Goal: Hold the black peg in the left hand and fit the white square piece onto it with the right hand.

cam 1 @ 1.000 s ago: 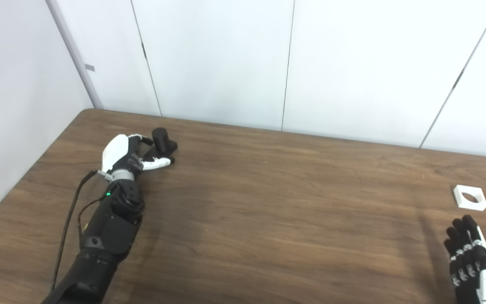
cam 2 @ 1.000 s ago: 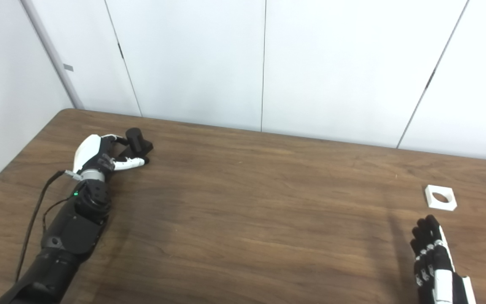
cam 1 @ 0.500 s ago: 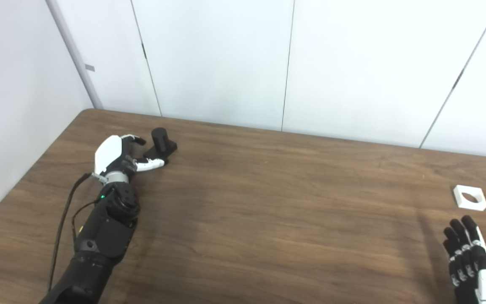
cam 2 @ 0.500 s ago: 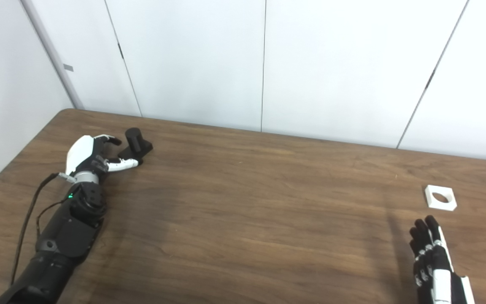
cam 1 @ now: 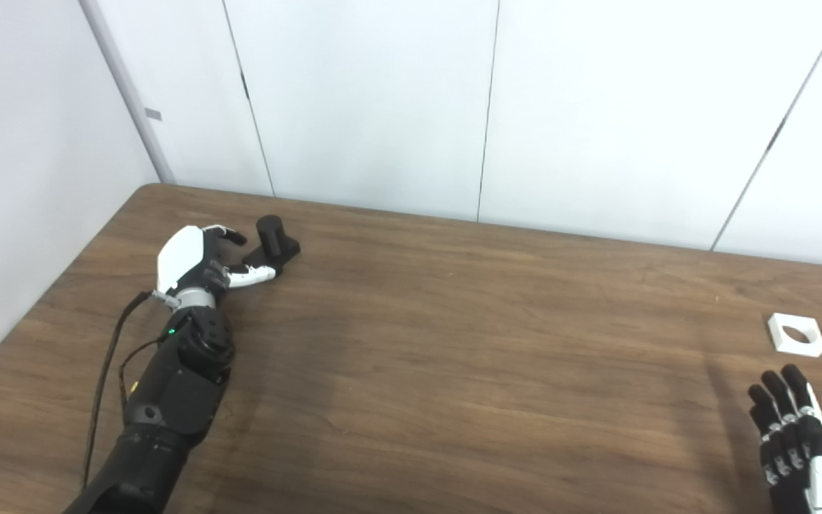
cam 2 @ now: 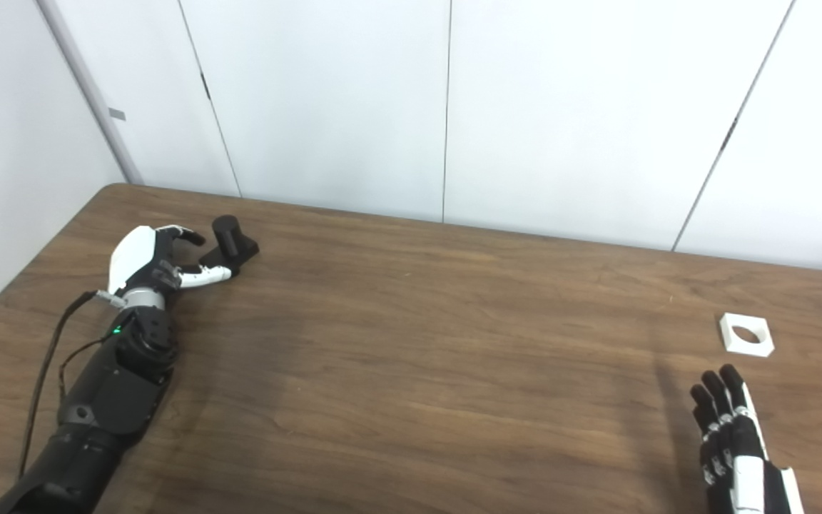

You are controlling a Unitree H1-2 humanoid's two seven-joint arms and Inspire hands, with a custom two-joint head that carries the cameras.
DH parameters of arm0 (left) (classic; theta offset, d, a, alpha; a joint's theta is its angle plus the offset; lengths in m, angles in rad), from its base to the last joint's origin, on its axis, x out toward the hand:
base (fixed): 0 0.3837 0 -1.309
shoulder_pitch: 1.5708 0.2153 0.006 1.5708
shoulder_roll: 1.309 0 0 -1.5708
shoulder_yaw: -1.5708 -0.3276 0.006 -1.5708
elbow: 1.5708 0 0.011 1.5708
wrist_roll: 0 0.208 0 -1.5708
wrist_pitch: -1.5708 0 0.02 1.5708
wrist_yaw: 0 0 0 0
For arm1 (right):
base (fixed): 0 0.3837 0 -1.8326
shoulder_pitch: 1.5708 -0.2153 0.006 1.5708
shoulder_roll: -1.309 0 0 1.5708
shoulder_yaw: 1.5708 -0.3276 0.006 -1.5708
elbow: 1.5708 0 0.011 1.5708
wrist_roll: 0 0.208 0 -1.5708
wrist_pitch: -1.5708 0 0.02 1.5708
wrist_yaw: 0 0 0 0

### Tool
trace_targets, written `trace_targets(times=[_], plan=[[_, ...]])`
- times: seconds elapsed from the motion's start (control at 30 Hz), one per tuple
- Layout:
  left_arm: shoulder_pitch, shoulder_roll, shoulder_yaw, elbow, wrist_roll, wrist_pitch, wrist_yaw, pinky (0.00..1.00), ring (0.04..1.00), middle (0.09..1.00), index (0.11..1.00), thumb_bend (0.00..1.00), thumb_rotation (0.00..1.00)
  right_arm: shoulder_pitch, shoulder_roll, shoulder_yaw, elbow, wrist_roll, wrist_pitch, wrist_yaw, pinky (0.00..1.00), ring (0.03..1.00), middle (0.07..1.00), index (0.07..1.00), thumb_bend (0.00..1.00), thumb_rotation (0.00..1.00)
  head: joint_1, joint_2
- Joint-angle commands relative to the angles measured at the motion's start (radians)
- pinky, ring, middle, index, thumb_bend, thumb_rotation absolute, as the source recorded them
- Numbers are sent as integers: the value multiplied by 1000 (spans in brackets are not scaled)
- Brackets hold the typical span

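Black peg upright on its dark base near the far left corner of the counter; not lifted, base flat on the wood. Left hand just beside it on the side toward the left edge, fingers spread and curled loosely toward the peg, holding nothing; thumb stretched along the near side of the base, tip at or almost at the base, contact not clear from either view; upper fingertips short of the peg's round post, a small gap showing between them. Left forearm angled up from the near edge, with a green light lit by the wrist and a black cable looping beside it.

White square piece flat on the counter close to the right edge, round hole facing up, well apart from the peg across nearly the full width of the wood. Right hand at the near right corner, fingers extended and slightly spread, pointing toward the far edge, empty; fingertips near the white piece but clearly short of it, bare wood between them.
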Motion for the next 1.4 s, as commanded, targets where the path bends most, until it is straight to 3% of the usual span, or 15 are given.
trace_targets(times=[0.0,0.63,0.93,1.07,1.1,1.13,1.2,1.37], plan=[[-24,11,-5,2,-7,-1,-6,887,926,873,660,862,242,78,3,3,-17,0,-9,-5,991,949,955,967,510,928,1,1],[-65,43,-75,41,39,74,-59,906,919,852,637,842,291,75,11,7,-37,4,7,-16,994,946,949,960,488,914,-3,4],[-75,39,-64,51,23,88,-77,861,890,831,620,834,219,75,14,10,-43,-8,11,-24,1000,953,949,957,467,929,-5,7],[-75,38,-62,53,14,80,-80,836,877,818,575,823,159,75,13,10,-46,-4,12,-24,1000,955,954,965,463,938,-4,8],[-74,40,-65,51,15,79,-83,788,846,793,523,647,104,74,13,10,-45,1,11,-22,1000,955,958,970,456,937,-4,8],[-74,41,-67,50,16,78,-85,763,829,777,505,588,83,74,13,9,-45,4,11,-21,1000,956,959,972,455,936,-4,8],[-72,38,-63,47,8,77,-89,717,794,738,487,538,60,72,12,9,-47,7,12,-21,1000,958,961,977,462,932,-5,8],[-69,41,-69,44,6,70,-95,663,773,716,483,523,46,71,13,9,-47,5,11,-23,1000,958,957,972,466,926,-5,8]])
